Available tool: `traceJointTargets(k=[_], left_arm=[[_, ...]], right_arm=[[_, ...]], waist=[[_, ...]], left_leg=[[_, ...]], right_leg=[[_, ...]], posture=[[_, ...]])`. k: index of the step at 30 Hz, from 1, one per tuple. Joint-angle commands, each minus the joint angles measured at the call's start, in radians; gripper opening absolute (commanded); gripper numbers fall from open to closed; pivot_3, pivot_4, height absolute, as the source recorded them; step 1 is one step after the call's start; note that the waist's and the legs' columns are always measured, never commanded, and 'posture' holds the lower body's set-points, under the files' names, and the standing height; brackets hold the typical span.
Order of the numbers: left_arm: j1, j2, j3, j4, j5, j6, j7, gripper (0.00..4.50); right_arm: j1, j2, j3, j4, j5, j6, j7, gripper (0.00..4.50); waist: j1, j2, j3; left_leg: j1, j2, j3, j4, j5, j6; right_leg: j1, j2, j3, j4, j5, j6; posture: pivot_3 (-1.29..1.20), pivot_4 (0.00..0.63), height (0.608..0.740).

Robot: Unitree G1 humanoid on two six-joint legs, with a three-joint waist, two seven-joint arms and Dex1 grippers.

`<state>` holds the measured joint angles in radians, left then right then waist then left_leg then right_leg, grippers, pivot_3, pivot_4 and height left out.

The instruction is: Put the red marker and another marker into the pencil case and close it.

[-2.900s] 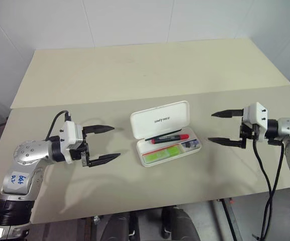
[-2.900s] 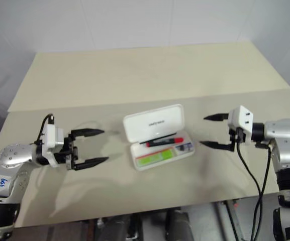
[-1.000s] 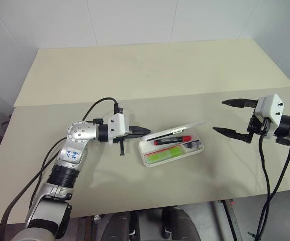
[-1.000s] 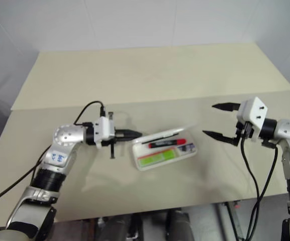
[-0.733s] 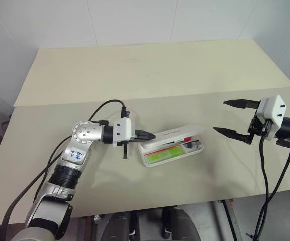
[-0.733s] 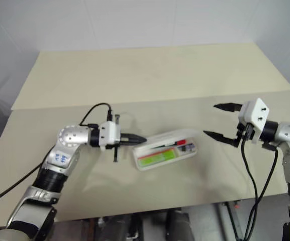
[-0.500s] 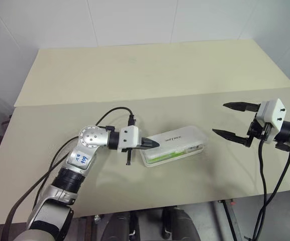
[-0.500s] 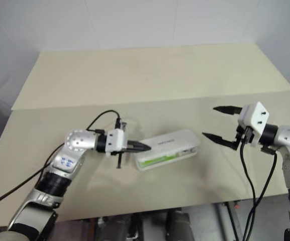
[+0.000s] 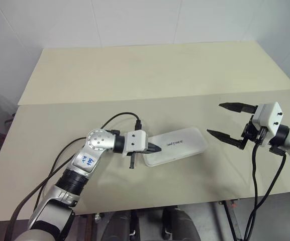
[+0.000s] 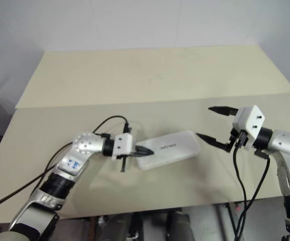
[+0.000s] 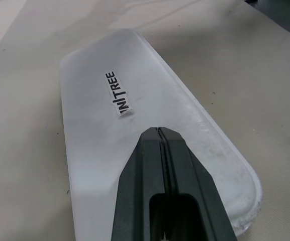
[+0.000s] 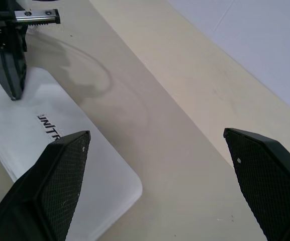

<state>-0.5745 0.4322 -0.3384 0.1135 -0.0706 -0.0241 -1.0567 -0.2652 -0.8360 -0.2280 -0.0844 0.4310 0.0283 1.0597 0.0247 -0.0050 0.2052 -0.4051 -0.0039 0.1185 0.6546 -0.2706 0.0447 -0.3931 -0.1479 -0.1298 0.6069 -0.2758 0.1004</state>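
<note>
Pencil case [image 9: 176, 146] flat on tabletop [image 9: 134, 75], near centre, lid down, lettering up; long axis running 8 to 2 o'clock
Left end effector [image 9: 156, 148] at case's 9 o'clock end, fingers [image 11: 165, 165] pressed together, tip resting on lid, holding nothing
Right end effector [image 9: 225, 122] at 3 o'clock of case, apart from it, spread wide, empty, fingers [image 12: 59, 170] pointing toward case

Pencil case [image 9: 177, 146] white frosted plastic (matt, smooth); table [image 9: 134, 75] matt beige; right hand [image 12: 155, 186] pads cross-hatched.
</note>
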Motion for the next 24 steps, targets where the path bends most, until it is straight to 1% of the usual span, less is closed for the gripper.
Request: traceJointTargets(k=[1,14,19,21,24], left_arm=[[-0.004,0.009,-0.046,-0.003,0.067,0.053,0.005,0.02],[-0.066,0.001,-0.097,0.000,0.123,0.164,0.032,0.02],[-0.061,-0.006,-0.095,-0.022,0.109,0.176,0.044,0.02],[-0.049,-0.010,-0.069,-0.040,0.082,0.199,0.058,0.02],[-0.014,-0.002,0.028,-0.078,0.007,0.209,0.083,0.02]], right_arm=[[0.008,0.009,-0.038,-0.054,0.023,0.001,-0.025,4.50],[0.039,0.048,-0.032,-0.097,0.021,0.012,-0.075,4.50],[0.044,0.063,-0.026,-0.109,0.021,0.021,-0.085,4.50],[0.045,0.067,-0.023,-0.110,0.023,0.023,-0.083,4.50],[0.026,0.077,-0.005,-0.090,0.020,0.025,-0.077,4.50]], waist=[[0.001,0.000,0.000],[0.001,-0.001,-0.001],[0.001,-0.001,-0.001],[0.001,-0.001,-0.001],[-0.002,-0.001,-0.001]], left_leg=[[0.000,0.000,0.000,0.000,0.000,0.000],[0.000,0.000,0.000,0.001,0.000,0.001],[0.000,0.000,-0.001,0.001,0.000,0.001],[0.000,0.000,-0.001,0.001,0.000,0.001],[0.000,0.000,-0.001,0.001,0.000,0.001]], right_leg=[[0.000,0.000,0.000,0.000,0.000,0.000],[0.001,0.000,0.000,0.001,0.000,0.000],[0.001,0.000,0.000,0.001,0.000,0.000],[0.001,0.000,0.000,0.001,0.000,0.000],[0.001,0.000,0.000,0.000,0.000,0.000]], posture=[[0.00,0.150,0.740],[0.00,0.150,0.740],[0.00,0.150,0.740],[0.00,0.150,0.740],[0.00,0.150,0.740]])
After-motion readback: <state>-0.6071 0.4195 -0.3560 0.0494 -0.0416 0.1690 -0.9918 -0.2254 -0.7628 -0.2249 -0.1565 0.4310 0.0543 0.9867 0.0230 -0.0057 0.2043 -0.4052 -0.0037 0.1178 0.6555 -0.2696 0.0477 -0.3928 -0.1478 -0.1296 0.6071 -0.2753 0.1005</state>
